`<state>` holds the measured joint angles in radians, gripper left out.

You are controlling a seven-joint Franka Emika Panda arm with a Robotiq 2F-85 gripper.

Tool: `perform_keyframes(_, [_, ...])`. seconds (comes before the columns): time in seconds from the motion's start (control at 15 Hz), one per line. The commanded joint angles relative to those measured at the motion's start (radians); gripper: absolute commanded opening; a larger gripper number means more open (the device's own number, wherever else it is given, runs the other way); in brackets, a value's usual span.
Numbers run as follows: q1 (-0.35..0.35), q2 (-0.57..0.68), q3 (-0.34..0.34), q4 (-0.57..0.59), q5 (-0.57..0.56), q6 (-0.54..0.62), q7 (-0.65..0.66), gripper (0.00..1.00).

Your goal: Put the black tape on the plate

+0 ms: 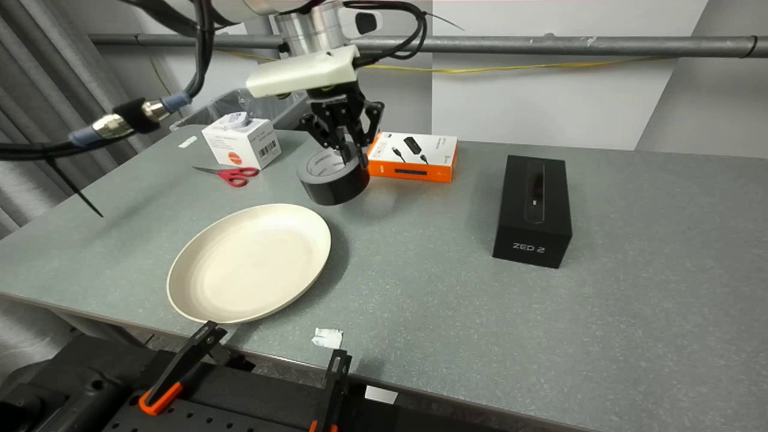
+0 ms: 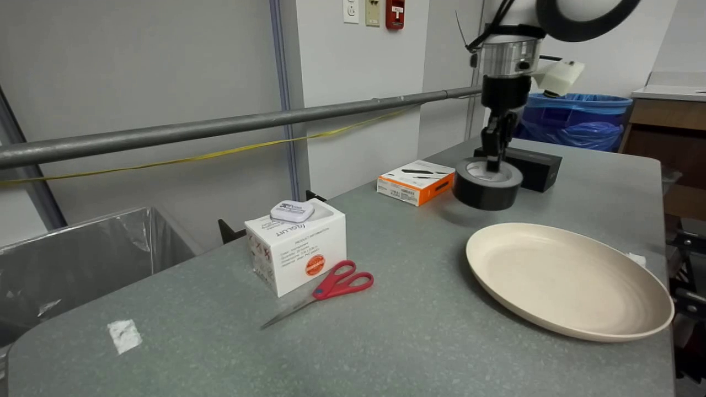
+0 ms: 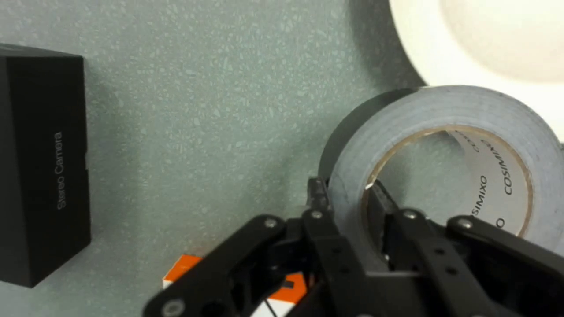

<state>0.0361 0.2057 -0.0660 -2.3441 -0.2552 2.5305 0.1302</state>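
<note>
The pincer (image 3: 348, 196) pinches the wall of the black tape roll (image 1: 334, 190) above the table (image 1: 420, 300), just beside the cream plate (image 1: 249, 264). The plate sits near the table's edge; wide table room parts it from the ZED 2 box (image 1: 533, 210).

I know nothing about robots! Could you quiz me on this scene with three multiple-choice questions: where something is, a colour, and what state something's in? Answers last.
1. Where is the small pale rounded item?
A) On the plate
B) On the white box
C) On the orange-sided box

2. What colour handles do the scissors have?
A) Blue
B) Green
C) Red

3. What state is the black tape in?
A) Held by the gripper
B) Lying on the plate
C) Untouched beside the scissors

1 B: both exterior views show it on the box's top.
2 C: both exterior views show red handles.
3 A: the wrist view shows fingers either side of the roll's wall.
</note>
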Motion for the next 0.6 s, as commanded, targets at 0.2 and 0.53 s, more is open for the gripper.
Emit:
perform_keyframes(0.2, [0.080,-0.267,0.094,-0.322,-0.208,0.090,0.050,0.06])
perform_keyframes(0.53, [0.106,-0.155,0.186,-0.289,-0.193,0.097,0.069,0.06])
